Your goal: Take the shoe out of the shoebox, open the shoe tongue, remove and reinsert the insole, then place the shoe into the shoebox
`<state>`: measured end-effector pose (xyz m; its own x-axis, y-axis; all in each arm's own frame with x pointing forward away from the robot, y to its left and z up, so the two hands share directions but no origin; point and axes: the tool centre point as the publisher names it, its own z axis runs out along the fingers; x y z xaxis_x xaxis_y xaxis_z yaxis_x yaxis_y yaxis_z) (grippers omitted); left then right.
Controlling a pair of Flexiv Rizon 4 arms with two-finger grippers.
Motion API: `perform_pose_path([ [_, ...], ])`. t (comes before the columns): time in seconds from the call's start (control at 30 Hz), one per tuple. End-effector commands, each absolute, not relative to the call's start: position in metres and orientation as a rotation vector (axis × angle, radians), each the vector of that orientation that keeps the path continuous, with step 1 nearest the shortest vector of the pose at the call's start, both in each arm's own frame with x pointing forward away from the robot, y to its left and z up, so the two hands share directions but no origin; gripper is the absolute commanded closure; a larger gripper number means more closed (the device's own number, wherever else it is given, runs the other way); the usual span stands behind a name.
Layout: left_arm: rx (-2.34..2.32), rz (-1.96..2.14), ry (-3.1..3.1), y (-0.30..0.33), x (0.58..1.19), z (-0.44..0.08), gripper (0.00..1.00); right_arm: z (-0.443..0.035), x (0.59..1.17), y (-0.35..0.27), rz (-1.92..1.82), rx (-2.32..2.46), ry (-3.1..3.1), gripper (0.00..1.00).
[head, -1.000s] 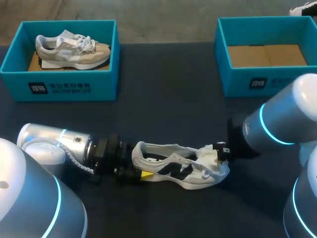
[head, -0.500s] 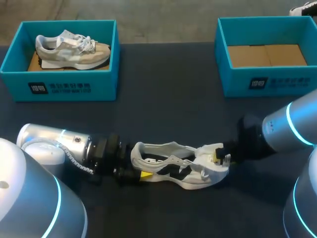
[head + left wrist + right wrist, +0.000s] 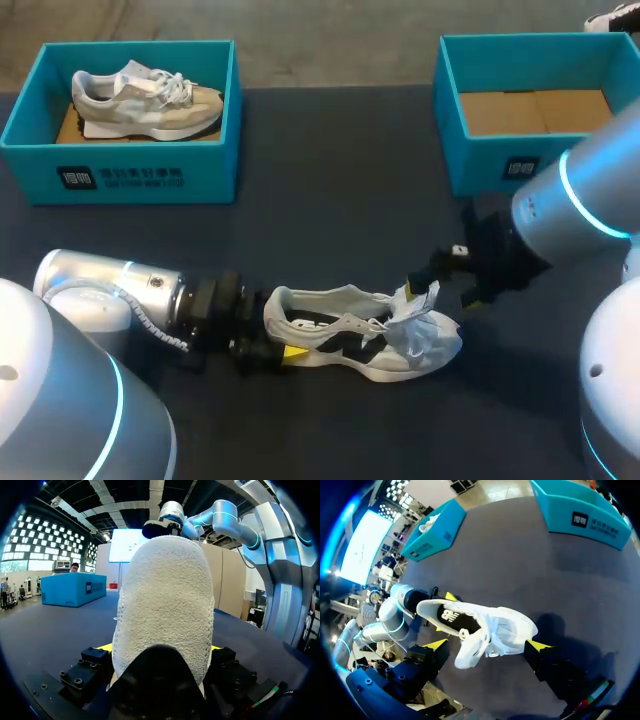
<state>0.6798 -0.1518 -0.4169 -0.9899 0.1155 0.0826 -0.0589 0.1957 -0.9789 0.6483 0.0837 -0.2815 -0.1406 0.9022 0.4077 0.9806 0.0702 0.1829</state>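
Head view: two teal boxes, two shoes. Left shoebox (image 3: pixel 150 180) holds beige shoe (image 3: pixel 145 100); right shoebox (image 3: pixel 480 165) shows cardboard floor. White shoe (image 3: pixel 350 335) lies on desk (image 3: pixel 340 200), long axis left-right, heel at left pincer (image 3: pixel 278 338).
Left wrist view: left pincer (image 3: pixel 160 650) clamped on heel of white shoe (image 3: pixel 162 595).
Right wrist view: right pincer (image 3: pixel 487 647) spread wide over toe end of white shoe (image 3: pixel 505 630).

The left wrist view gives you only the heel of the shoe (image 3: pixel 162 595), which hides its front and the fingertips of the left gripper (image 3: pixel 160 649). The head view crops the shoebox (image 3: pixel 480 165) at the far right corner of the table (image 3: pixel 340 170).
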Motion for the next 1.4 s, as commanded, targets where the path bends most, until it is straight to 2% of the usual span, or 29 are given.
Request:
perform_pose_path([
  [0.03, -0.055, 1.907, -2.320, -0.151, 0.679, -0.416, 1.00, -0.255, 0.653, 0.096, -0.289, -2.082, -2.340, 0.00],
  [0.43, -0.055, 1.907, -2.320, -0.151, 0.679, -0.416, 1.00, -0.218, 0.656, 0.139, 0.178, -1.950, -2.720, 0.00],
  [0.47, -0.055, 1.907, -2.320, -0.151, 0.679, -0.416, 1.00, -0.217, 0.656, 0.143, 0.205, -1.904, -2.770, 0.09],
  [0.53, -0.055, 1.907, -2.320, -0.151, 0.679, -0.416, 1.00, -0.217, 0.657, 0.148, 0.223, -1.821, -2.849, 0.56],
  [0.57, -0.055, 1.907, -2.320, -0.151, 0.679, -0.416, 1.00, -0.217, 0.658, 0.151, 0.236, -1.778, -2.890, 0.85],
  [0.6, -0.055, 1.907, -2.320, -0.151, 0.679, -0.416, 1.00, -0.218, 0.658, 0.155, 0.231, -1.702, -2.949, 1.00],
  [0.77, -0.055, 1.907, -2.320, -0.151, 0.679, -0.416, 1.00, -0.221, 0.653, 0.163, 0.114, -1.409, -3.171, 1.00],
  [0.97, -0.055, 1.907, -2.320, -0.151, 0.679, -0.416, 1.00, -0.230, 0.638, 0.162, -0.067, -0.746, -3.447, 1.00],
  [1.4, -0.055, 1.907, -2.320, -0.151, 0.679, -0.416, 1.00, -0.230, 0.638, 0.162, -0.067, -0.746, -3.447, 1.00],
])
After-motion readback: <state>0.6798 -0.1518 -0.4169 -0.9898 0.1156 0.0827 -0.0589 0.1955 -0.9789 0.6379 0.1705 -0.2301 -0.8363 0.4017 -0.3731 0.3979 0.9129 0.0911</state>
